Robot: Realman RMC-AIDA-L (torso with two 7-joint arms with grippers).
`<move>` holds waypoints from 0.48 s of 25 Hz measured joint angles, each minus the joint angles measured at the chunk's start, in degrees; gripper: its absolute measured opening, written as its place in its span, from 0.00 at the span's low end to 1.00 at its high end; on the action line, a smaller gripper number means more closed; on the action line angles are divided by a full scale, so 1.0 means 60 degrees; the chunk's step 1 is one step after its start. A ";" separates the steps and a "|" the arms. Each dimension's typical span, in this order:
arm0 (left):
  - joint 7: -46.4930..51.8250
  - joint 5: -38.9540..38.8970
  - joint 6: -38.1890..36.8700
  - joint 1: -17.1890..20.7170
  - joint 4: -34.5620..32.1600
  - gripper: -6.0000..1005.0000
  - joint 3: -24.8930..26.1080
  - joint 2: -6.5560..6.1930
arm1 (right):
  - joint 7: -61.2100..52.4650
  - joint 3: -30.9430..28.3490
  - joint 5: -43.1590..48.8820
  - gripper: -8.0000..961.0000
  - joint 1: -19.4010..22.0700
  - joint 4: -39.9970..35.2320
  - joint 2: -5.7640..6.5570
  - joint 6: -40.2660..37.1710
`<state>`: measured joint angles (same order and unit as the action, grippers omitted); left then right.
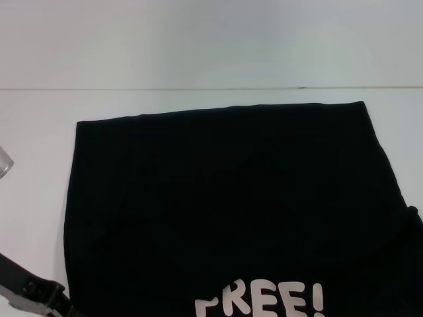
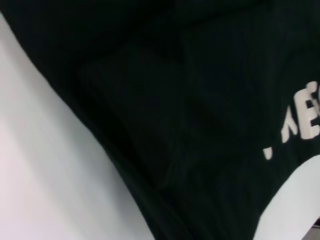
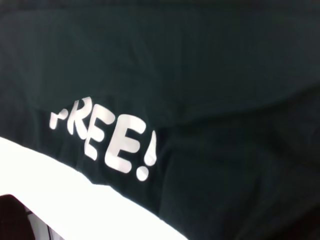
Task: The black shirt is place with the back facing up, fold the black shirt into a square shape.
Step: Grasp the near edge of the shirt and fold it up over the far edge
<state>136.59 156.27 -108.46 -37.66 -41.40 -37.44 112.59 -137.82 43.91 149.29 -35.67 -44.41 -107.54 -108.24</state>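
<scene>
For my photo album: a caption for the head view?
Black shirt lying on white table, white "FREE!" lettering showing.

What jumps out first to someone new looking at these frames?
The black shirt dominates, spread across the white table and filling most of the head view. Next, the white "FREE!" lettering at its near edge, facing up, also clear in the right wrist view. Part of the left arm shows at the shirt's near-left corner.

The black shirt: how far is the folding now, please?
Partly done, it seems. The black shirt lies on the white table spread out wide with straight far and left edges, its "FREE!" print facing up. The left arm sits at its near-left corner. Squaring it remains.
</scene>
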 joint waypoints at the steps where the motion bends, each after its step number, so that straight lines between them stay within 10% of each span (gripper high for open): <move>1: 0.0000 0.0057 0.0007 -0.0001 -0.0017 0.03 0.0016 0.0000 | 0.0004 0.0003 0.0026 0.05 0.0001 -0.0003 0.0009 0.0000; 12: 0.0010 0.0391 0.0157 -0.0022 -0.0076 0.03 0.0105 -0.0090 | 0.0016 -0.0014 0.0308 0.05 -0.0032 -0.0010 0.0023 -0.0006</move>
<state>136.65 158.62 -107.52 -37.79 -41.86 -36.81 112.05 -137.73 43.83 151.14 -35.86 -44.48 -107.40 -108.27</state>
